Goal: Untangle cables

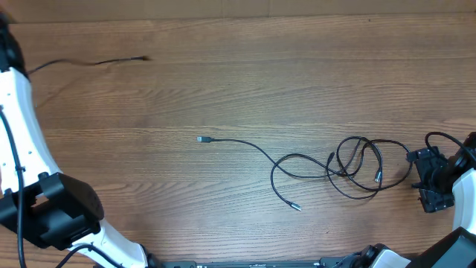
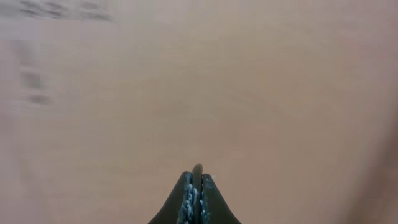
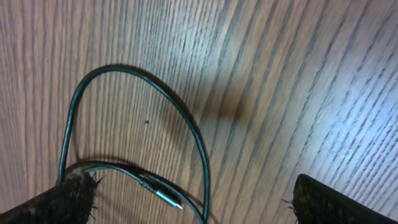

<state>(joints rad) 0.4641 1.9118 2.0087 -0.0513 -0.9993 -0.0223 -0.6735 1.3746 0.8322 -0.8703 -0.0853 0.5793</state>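
Observation:
Two cables (image 1: 349, 165) lie looped over each other on the wood right of centre. One strand runs left to a plug (image 1: 201, 139), and another end (image 1: 296, 207) points toward the front. A third cable (image 1: 97, 62) swings in the air at the far left, running off behind the left arm. My left gripper (image 2: 197, 177) is shut, with a thin dark strand, apparently that cable, pinched between its tips; this view is blurred. My right gripper (image 1: 418, 179) stands open just right of the tangle. In the right wrist view a cable loop (image 3: 143, 84) and a plug (image 3: 166, 196) lie between its fingers (image 3: 68, 200).
The table is bare wood (image 1: 238, 89). The white left arm (image 1: 22, 126) rises along the left edge with its black base (image 1: 52, 212) at the front left. A thicker black arm cord (image 1: 442, 138) loops by the right wrist.

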